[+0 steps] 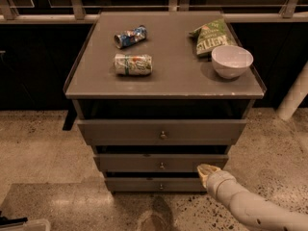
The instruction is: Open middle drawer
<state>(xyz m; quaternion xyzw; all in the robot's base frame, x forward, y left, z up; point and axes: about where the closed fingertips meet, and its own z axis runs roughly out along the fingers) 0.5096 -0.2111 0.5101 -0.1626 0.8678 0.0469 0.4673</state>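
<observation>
The middle drawer (144, 162) is a grey flat front with a small round knob (162, 166), second of three in the cabinet. Its front stands a little forward of the bottom drawer (144, 184) and behind the top drawer (125, 131). My gripper (206, 171) reaches in from the lower right on a pale arm. Its tip is at the right end of the middle drawer's front, to the right of the knob and apart from it.
On the cabinet top (178, 73) lie two crushed cans (133, 64) (130, 36), a green chip bag (211, 36) and a white bowl (232, 60). A railing runs behind. A white post (294, 97) stands at the right. The floor is speckled stone.
</observation>
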